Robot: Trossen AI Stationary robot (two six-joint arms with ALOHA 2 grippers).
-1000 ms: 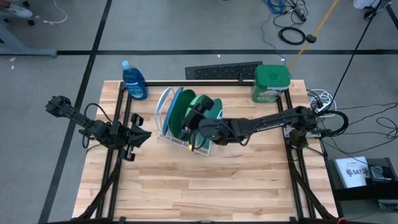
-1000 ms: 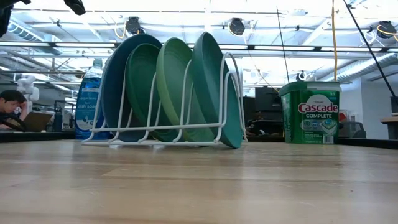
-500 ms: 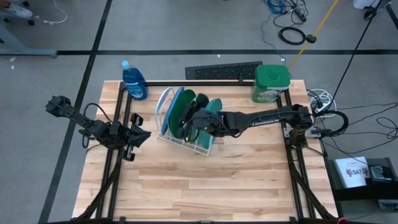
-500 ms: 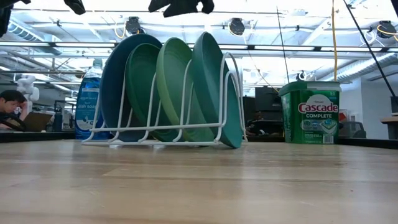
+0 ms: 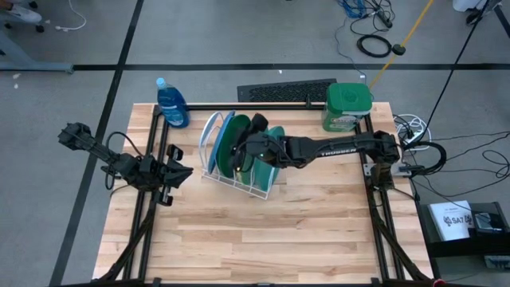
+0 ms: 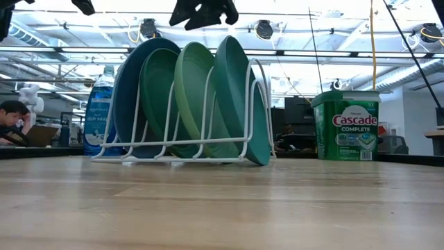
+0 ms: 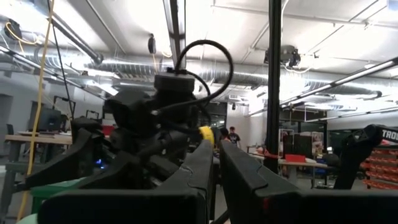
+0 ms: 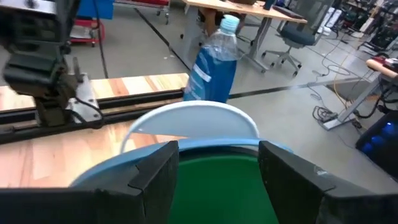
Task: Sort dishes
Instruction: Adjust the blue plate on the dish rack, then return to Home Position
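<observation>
Four plates are seen upright in the white wire rack [image 6: 258,104] at the rear of the surface [image 5: 263,231]: blue plate [image 6: 130,76], dark green plate [image 6: 158,83], light green plate [image 6: 193,90], teal plate [image 6: 236,90], in that order in the low view. The right gripper [image 5: 241,151] is held above the rack; the high view places it over the dark green plate. Only the right wrist view shows its jaws spread wide, dark green and blue rims between them. The left gripper [image 5: 177,174] is parked apart, beside the rack; the left wrist view shows its jaws nearly together, pinching nothing.
</observation>
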